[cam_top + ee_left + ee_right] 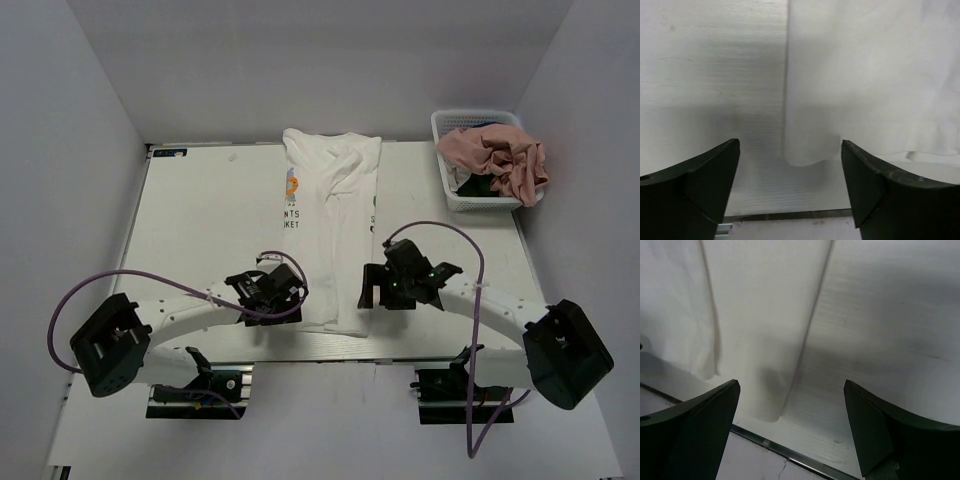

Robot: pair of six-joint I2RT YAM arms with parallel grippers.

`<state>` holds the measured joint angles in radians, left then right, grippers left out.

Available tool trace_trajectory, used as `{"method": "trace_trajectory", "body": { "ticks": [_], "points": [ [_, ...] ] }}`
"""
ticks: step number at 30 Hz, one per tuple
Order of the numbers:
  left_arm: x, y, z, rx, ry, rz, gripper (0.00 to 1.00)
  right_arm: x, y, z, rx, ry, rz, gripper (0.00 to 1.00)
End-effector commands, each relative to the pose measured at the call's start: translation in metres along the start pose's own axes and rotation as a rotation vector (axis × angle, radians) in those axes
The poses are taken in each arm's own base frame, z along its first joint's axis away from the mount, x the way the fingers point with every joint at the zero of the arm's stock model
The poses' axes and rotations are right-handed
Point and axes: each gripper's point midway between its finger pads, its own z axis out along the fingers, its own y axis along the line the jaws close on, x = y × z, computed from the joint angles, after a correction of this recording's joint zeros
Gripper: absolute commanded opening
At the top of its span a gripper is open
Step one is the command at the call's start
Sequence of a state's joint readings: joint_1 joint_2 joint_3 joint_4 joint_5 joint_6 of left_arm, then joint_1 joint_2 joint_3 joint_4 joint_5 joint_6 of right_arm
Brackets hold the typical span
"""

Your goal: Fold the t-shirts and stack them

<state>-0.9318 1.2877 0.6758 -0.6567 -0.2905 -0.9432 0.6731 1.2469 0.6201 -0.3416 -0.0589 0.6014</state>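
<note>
A white t-shirt (330, 225) with dark lettering and a small orange-blue print lies folded into a long strip down the middle of the table. My left gripper (292, 300) is open and empty at the strip's near left corner; the wrist view shows that cloth corner (805, 155) between the jaws. My right gripper (372, 291) is open and empty at the strip's near right corner (767, 407). A pink t-shirt (495, 160) and darker cloth lie in the white basket (452, 185) at the far right.
The table's near edge (790, 452) runs just below both grippers. White walls enclose the table on the left, back and right. Purple cables loop from both arms.
</note>
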Motion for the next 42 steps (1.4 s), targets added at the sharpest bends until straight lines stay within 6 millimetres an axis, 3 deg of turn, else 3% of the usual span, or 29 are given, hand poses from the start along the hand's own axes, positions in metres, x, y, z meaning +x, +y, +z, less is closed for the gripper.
{"method": "trace_trajectory", "body": {
  "ticks": [1, 6, 8, 10, 11, 12, 13, 14, 18, 21, 22, 25, 29, 30, 32, 33, 34, 35, 36, 42],
  "points": [
    [-0.003, -0.013, 0.01, 0.064, -0.013, -0.003, 0.89, 0.029, 0.019, 0.001, -0.078, 0.068, 0.037, 0.9],
    [0.001, -0.012, 0.022, 0.055, 0.003, -0.007, 0.73, 0.049, 0.029, 0.005, -0.091, 0.119, 0.011, 0.9],
    [0.003, -0.011, 0.024, 0.048, 0.009, 0.005, 0.62, 0.06, 0.032, 0.01, -0.083, 0.16, 0.003, 0.88],
    [0.002, -0.011, 0.024, 0.055, 0.016, -0.004, 0.54, 0.064, 0.031, 0.014, -0.067, 0.175, 0.012, 0.77],
    [0.01, -0.011, 0.027, 0.068, 0.039, -0.003, 0.44, 0.069, 0.032, 0.018, -0.057, 0.188, 0.014, 0.71],
    [0.01, -0.014, 0.027, 0.093, 0.033, 0.007, 0.38, 0.068, 0.033, 0.02, -0.056, 0.182, 0.015, 0.54],
    [0.007, -0.017, 0.027, 0.108, 0.02, 0.011, 0.32, 0.065, 0.035, 0.021, -0.051, 0.172, 0.009, 0.48],
    [0.01, -0.014, 0.029, 0.1, 0.027, 0.014, 0.18, 0.063, 0.039, 0.02, -0.05, 0.172, 0.013, 0.42],
    [0.009, -0.015, 0.029, 0.091, 0.034, 0.017, 0.01, 0.063, 0.034, 0.014, 0.029, 0.16, 0.009, 0.34],
    [0.015, -0.013, 0.027, 0.087, 0.065, 0.012, 0.0, 0.066, 0.029, 0.009, 0.054, 0.16, 0.014, 0.16],
    [0.017, -0.014, 0.027, 0.093, 0.074, 0.012, 0.0, 0.061, 0.026, 0.008, 0.074, 0.13, 0.015, 0.05],
    [0.012, -0.019, 0.016, 0.111, 0.074, -0.002, 0.0, 0.051, 0.026, -0.002, 0.108, 0.083, 0.0, 0.0],
    [-0.015, -0.041, -0.001, 0.177, 0.002, -0.013, 0.0, 0.023, 0.046, -0.013, 0.046, -0.012, -0.044, 0.0],
    [-0.022, -0.043, -0.004, 0.175, -0.016, -0.016, 0.0, 0.006, 0.052, -0.017, 0.052, -0.066, -0.044, 0.0],
    [-0.042, -0.058, -0.014, 0.198, -0.059, -0.017, 0.0, -0.003, 0.051, -0.018, 0.08, -0.087, -0.05, 0.0],
    [-0.047, -0.06, -0.015, 0.188, -0.071, -0.018, 0.0, -0.014, 0.045, -0.019, 0.128, -0.13, -0.043, 0.0],
    [-0.06, -0.061, -0.02, 0.165, -0.107, -0.024, 0.0, -0.032, 0.053, -0.024, 0.13, -0.164, -0.04, 0.0],
    [-0.071, -0.059, -0.018, 0.145, -0.129, -0.047, 0.0, -0.038, 0.052, -0.024, 0.142, -0.178, -0.04, 0.0],
    [-0.075, -0.054, -0.011, 0.105, -0.126, -0.052, 0.0, -0.058, 0.051, -0.029, 0.163, -0.239, -0.033, 0.0],
    [-0.152, -0.041, 0.002, -0.023, -0.193, -0.143, 0.0, -0.133, 0.046, -0.031, 0.216, -0.381, 0.018, 0.0]
  ]
}}
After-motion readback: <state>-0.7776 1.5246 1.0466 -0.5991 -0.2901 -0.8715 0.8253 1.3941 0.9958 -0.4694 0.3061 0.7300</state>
